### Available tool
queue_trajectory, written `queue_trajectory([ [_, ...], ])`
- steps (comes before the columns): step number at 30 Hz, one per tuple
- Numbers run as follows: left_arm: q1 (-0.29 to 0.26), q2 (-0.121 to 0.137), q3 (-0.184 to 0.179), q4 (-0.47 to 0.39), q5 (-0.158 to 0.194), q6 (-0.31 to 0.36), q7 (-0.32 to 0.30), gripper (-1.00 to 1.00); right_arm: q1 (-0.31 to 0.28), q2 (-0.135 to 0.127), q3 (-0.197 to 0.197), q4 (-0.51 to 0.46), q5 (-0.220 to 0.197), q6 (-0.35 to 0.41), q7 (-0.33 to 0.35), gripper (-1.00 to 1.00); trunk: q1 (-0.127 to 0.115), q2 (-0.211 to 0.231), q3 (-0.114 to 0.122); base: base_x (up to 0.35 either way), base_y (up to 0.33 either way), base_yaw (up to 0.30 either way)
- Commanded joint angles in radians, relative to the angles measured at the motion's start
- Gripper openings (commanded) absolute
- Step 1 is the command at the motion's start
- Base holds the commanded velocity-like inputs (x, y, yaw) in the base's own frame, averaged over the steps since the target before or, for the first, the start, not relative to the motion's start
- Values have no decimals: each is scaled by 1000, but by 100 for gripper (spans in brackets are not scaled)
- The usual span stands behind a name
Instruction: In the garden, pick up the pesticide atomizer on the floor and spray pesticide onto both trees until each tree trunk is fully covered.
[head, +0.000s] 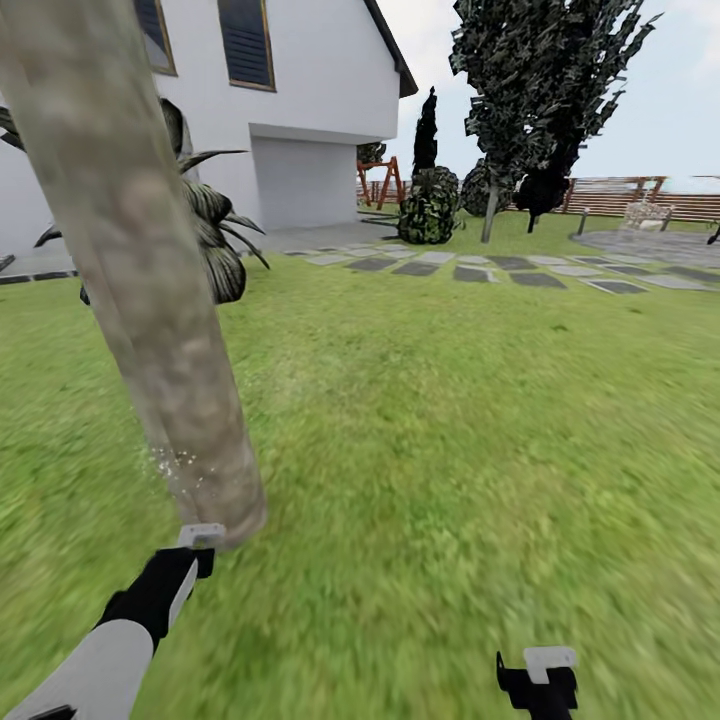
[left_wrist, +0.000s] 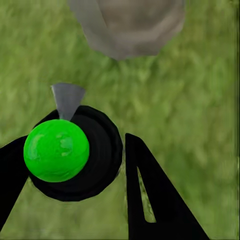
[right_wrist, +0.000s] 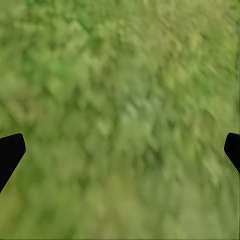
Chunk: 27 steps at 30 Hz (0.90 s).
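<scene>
A thick tree trunk (head: 150, 300) of mottled grey-brown bark leans up the left of the head view. A scatter of white pesticide specks (head: 172, 462) lies on its lower part. My left gripper (head: 200, 545) sits right at the trunk's base. In the left wrist view my left gripper (left_wrist: 77, 145) is shut on the pesticide atomizer (left_wrist: 57, 150), a black round body with a bright green cap. Its grey nozzle (left_wrist: 66, 100) points toward the trunk's foot (left_wrist: 130, 25). My right gripper (head: 540, 685) hangs open over grass, low on the right, with nothing between its fingers (right_wrist: 10, 152).
Grass lawn (head: 450, 450) spreads to the right and ahead. A broad-leaved dark bush (head: 215, 235) stands behind the trunk, in front of the white house (head: 310, 90). Grey paving slabs (head: 480, 268), dark thin-trunked trees (head: 530, 90) and a brown slat fence (head: 640, 195) lie farther back.
</scene>
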Motion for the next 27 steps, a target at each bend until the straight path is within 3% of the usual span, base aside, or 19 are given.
queue_trajectory([
  [1,0,1,4,8,-7,-31,2,-100,-1,0,-8,1,11,-3,-3,100,0,0,-1,285,-138,117],
  [3,0,4,4,16,-9,-85,4,-100,-1,0,-8,1,11,-3,-3,100,0,0,-1,285,-138,230],
  [6,0,8,11,18,-9,-96,6,-100,-1,0,-8,1,11,-3,-3,100,0,0,-1,285,-138,267],
  [8,0,6,48,18,-10,-99,7,-100,-1,0,-8,1,11,-3,-3,100,0,0,-1,285,-138,275],
  [10,0,6,60,18,-11,-101,7,-100,-1,0,-8,1,11,-3,-3,100,0,0,-1,240,-124,276],
  [27,0,-2,61,18,-16,-104,7,-100,-1,-2,-8,1,11,-3,-3,100,0,0,-1,17,-225,38],
])
